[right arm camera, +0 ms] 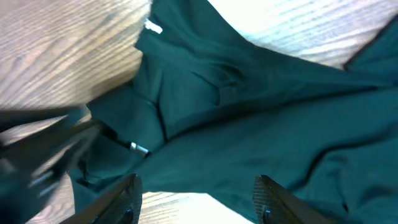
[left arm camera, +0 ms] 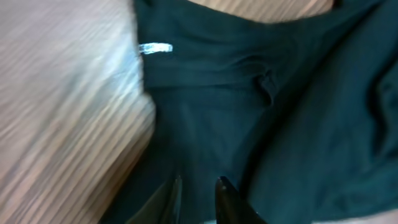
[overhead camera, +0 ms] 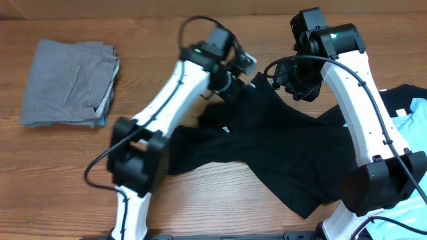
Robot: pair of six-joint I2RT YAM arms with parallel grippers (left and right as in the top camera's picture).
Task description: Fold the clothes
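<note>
Left arm point(overhead camera: 175, 83): I see white link shells between black joint housings, with a bulky black block at its 7 o'clock end.
Left lamp point(overhead camera: 198, 50): small and green, at the arm's 1 o'clock end.
Left cable point(overhead camera: 100, 167): thin, black, looping out at 9 o'clock of the block.
Right arm point(overhead camera: 363, 93): I read the same white shells and black joints.
Right lamp point(overhead camera: 335, 33): green, at its 12 o'clock end.
Right cable point(overhead camera: 300, 59): a black arc.
Left fingers point(left arm camera: 227, 199): glossy, black, tapered.
Right fingers point(right arm camera: 273, 199): black and broad.

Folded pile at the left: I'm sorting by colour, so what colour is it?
The pile is grey; the overhead view shows it best.
</note>
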